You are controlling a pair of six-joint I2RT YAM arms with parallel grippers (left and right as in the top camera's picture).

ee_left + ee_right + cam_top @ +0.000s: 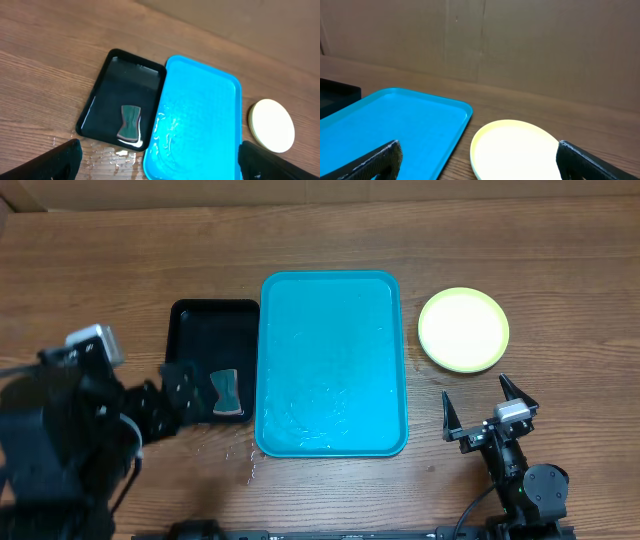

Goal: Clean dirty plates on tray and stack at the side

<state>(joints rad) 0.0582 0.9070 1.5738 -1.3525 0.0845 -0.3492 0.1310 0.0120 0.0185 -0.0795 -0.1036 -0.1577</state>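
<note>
Plainly, left gripper (195,395) and right gripper (475,388) gape apart; plates (463,329) sit just off the tray (402,360) rim.

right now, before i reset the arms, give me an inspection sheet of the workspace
surface: wooden table, water drops by the tray's near left corner
job's things: turquoise tray wet, no plate on it; plates on the table to its right, pale yellow-green one on top, number beneath unclear
clutter: black tray beside the turquoise tray's left edge, a green sponge lying in it
grippers: left gripper open, empty; right gripper open, empty
cables: black cable at the right arm's base
surroundings: cardboard wall behind the table
</note>
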